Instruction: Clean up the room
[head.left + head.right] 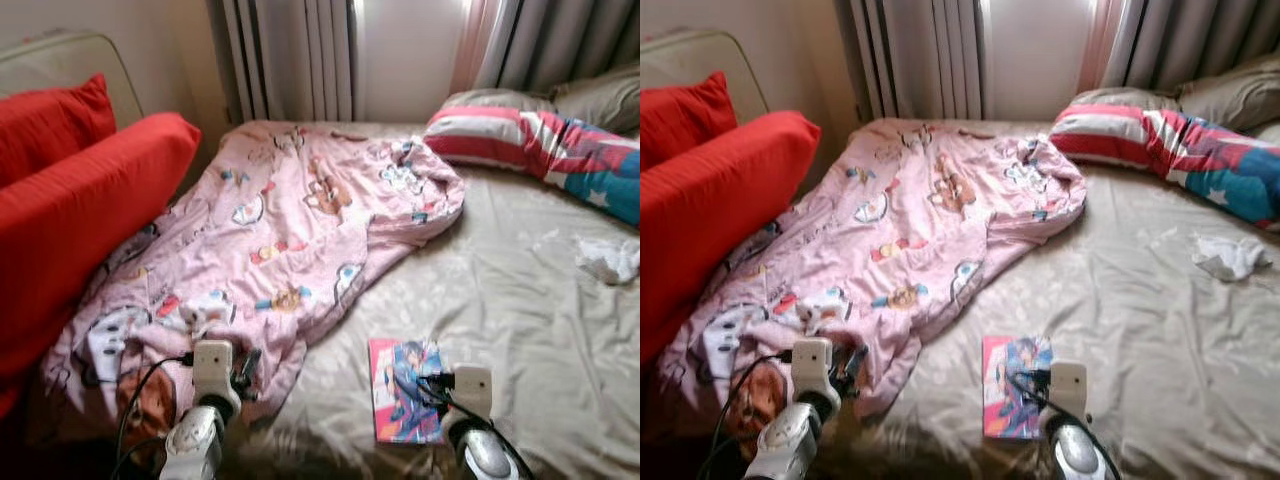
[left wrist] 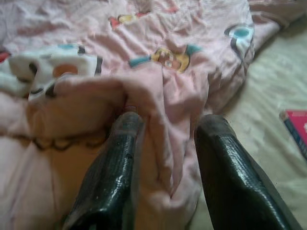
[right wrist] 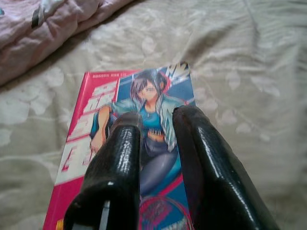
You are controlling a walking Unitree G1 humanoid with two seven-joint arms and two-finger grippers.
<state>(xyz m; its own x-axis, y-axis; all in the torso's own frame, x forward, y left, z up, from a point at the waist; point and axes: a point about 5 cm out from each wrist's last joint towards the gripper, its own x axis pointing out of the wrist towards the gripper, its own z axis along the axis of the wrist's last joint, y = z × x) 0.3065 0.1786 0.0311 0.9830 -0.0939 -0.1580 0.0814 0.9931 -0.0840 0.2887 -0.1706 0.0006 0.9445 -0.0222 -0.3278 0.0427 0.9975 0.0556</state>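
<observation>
A pink cartoon-print blanket [image 1: 300, 220] lies crumpled across the left half of the bed. My left gripper [image 1: 248, 368] is at its near edge. In the left wrist view it [image 2: 168, 122] stands open with a raised fold of the blanket [image 2: 163, 91] between its fingers. A comic book [image 1: 400, 385] with a pink and blue cover lies flat on the beige sheet [image 1: 520, 330] near the bed's front edge. My right gripper [image 3: 158, 117] hovers low over the book [image 3: 96, 110], its fingers a little apart and holding nothing.
Two big red cushions [image 1: 80, 190] lean along the left side. A striped red, white and blue pillow [image 1: 540, 145] and a grey pillow [image 1: 600, 95] lie at the back right. A crumpled white tissue [image 1: 605, 258] rests on the sheet at right. Curtains [image 1: 290, 60] hang behind.
</observation>
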